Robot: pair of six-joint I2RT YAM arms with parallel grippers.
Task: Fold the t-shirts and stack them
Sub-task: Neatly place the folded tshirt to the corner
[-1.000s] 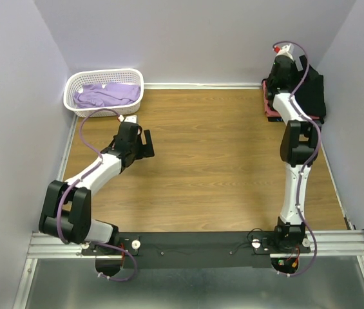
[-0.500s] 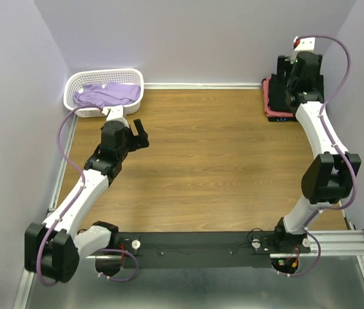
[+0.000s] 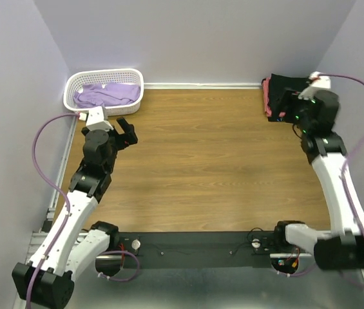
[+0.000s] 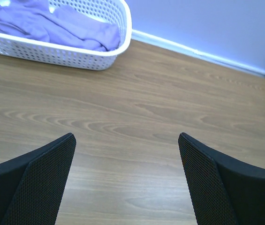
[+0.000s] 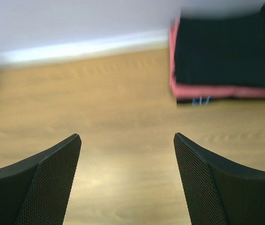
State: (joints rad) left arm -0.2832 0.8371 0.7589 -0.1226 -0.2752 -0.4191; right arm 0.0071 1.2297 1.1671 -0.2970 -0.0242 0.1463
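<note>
A folded black t-shirt [image 5: 226, 51] lies on top of a coral-red t-shirt [image 5: 216, 91] in a stack at the back right; a teal mark [image 5: 200, 100] shows under the red edge. The stack also shows in the top view [image 3: 275, 90]. My right gripper [image 5: 126, 138] is open and empty, just near-left of the stack [image 3: 291, 108]. A lavender t-shirt [image 4: 52, 26] lies crumpled in the white basket [image 4: 99, 49]. My left gripper [image 4: 126, 137] [image 3: 129, 130] is open and empty over bare wood, a little near-right of the basket.
The white lattice basket [image 3: 72, 90] stands in the back left corner against the lavender walls. A white baseboard [image 4: 202, 52] runs along the far edge of the wooden table [image 3: 201, 148]. Purple cables loop off both arms.
My right gripper has drawn back from the stack toward the near left, with the black t-shirt left on top. My left arm has swung left and back toward the basket.
</note>
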